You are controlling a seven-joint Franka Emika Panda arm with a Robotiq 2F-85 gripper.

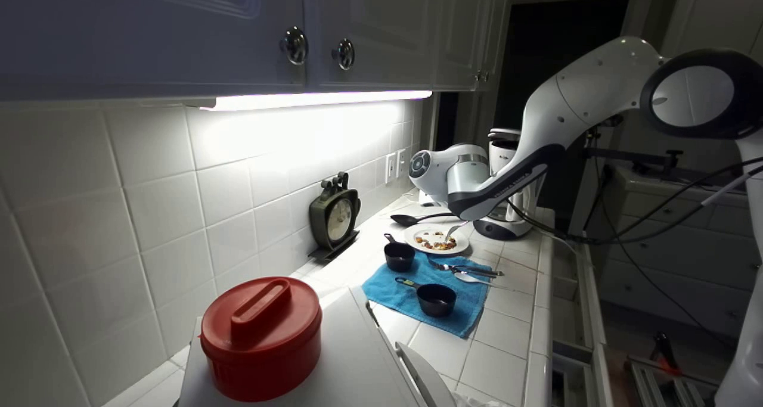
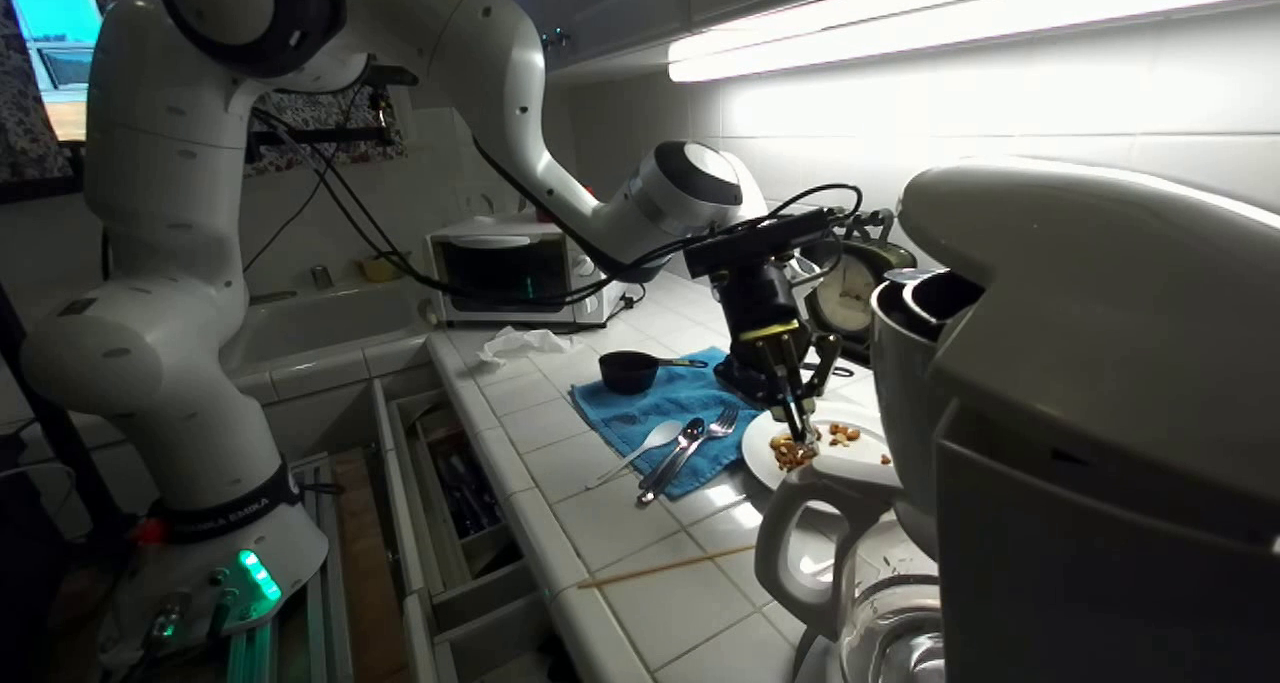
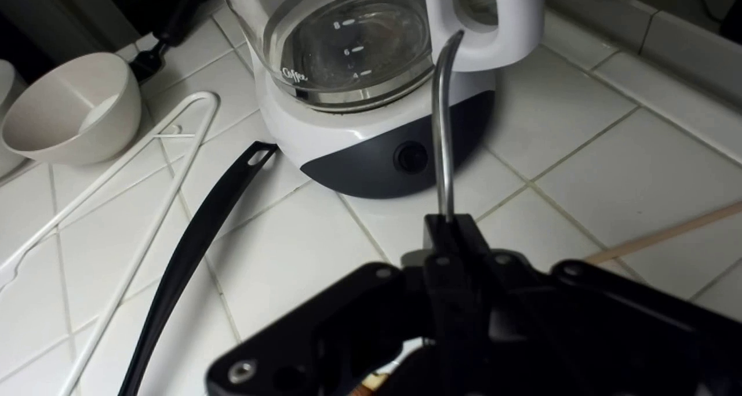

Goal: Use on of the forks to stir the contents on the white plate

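The white plate (image 1: 461,244) lies on the counter past the blue towel; it also shows in an exterior view (image 2: 757,451), partly behind the coffee maker. The contents (image 1: 438,244), brownish bits, lie scattered on it, also in an exterior view (image 2: 790,453). My gripper (image 2: 800,418) points down over the plate, shut on a metal fork (image 1: 456,230). In the wrist view the fork (image 3: 443,123) stands out edge-on between the fingertips (image 3: 449,225). The fork's end reaches down at the contents; exact contact is unclear. A second fork (image 2: 722,423) lies on the towel.
The coffee maker (image 3: 382,123) stands close beyond the plate. A black spoon (image 3: 197,239) and white hanger (image 3: 168,210) lie near. Black measuring cups (image 1: 436,300) and spoons (image 2: 680,448) rest on the blue towel (image 1: 381,288). A scale (image 1: 335,216) stands by the wall.
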